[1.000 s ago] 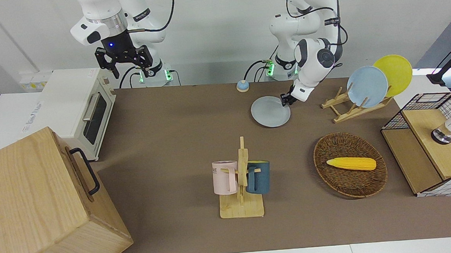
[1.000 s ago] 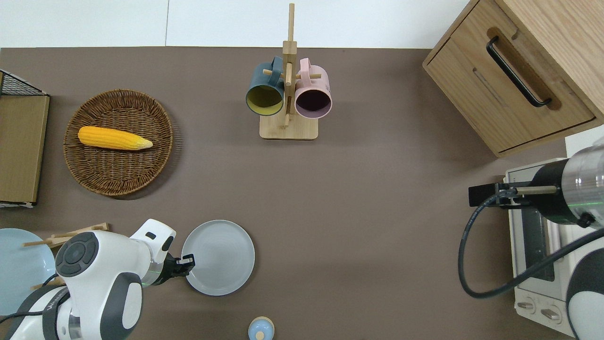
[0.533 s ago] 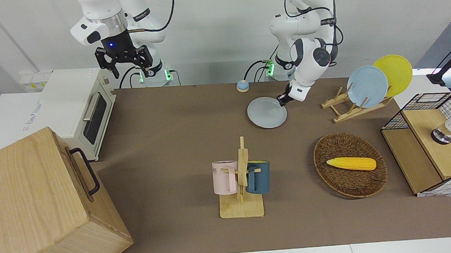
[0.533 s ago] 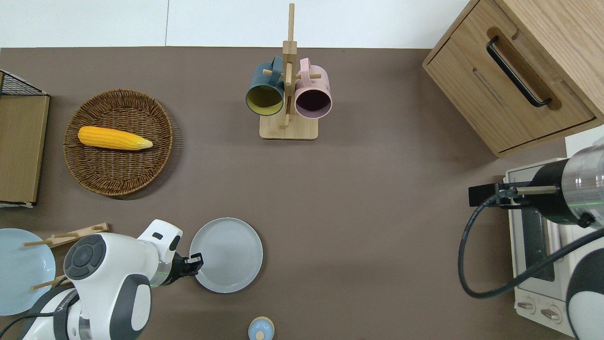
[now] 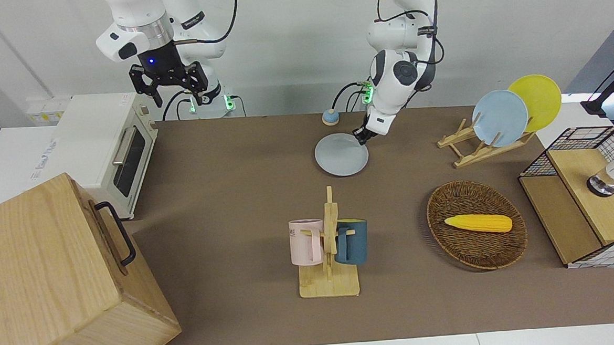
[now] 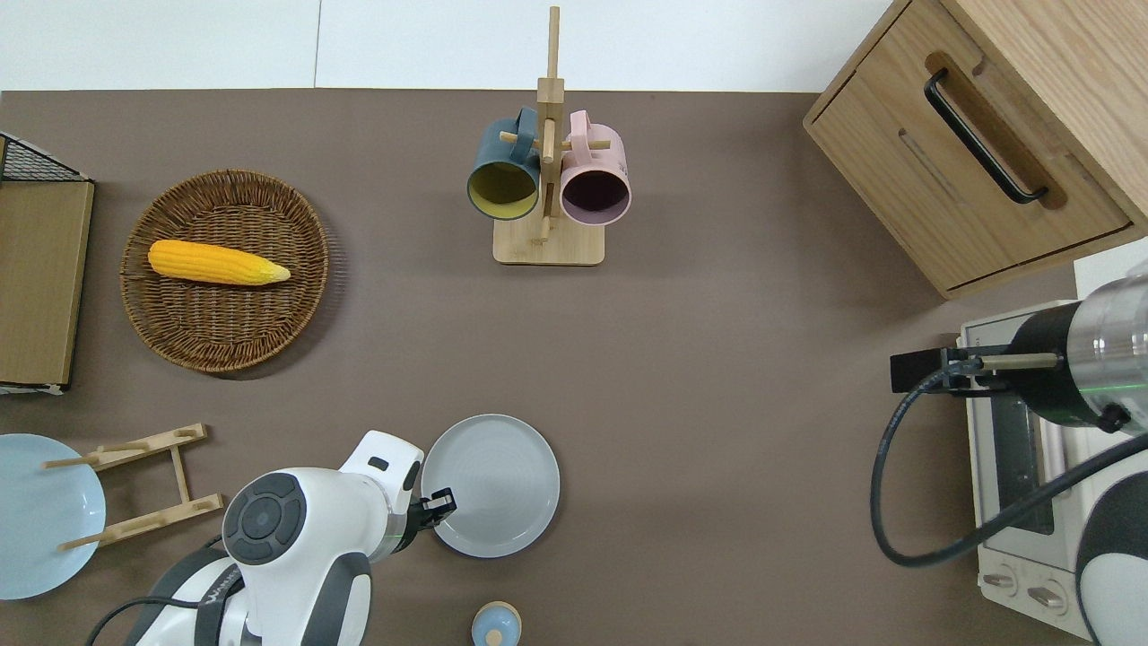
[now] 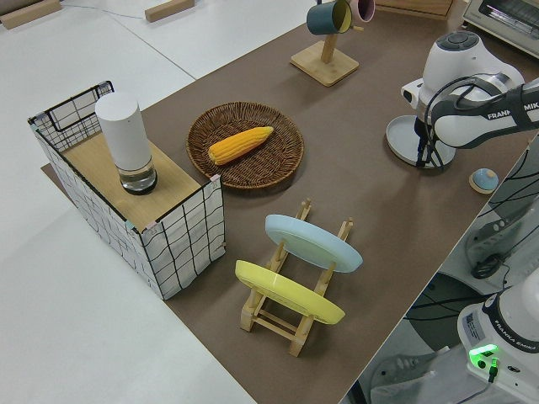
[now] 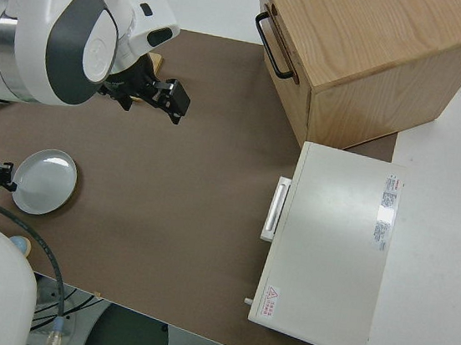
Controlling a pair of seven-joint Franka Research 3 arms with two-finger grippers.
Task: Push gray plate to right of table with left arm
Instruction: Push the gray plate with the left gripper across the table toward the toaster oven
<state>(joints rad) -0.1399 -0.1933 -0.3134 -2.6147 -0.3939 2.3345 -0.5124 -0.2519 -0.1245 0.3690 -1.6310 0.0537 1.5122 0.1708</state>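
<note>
Against left end effector (image 6: 437,510): gray plate (image 6: 499,480), flat.

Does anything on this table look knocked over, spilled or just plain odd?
Nothing looks wrong. The gray plate lies flat on the table with the left claw at its rim. The mugs hang on their stand, and the corn lies in its basket.
</note>
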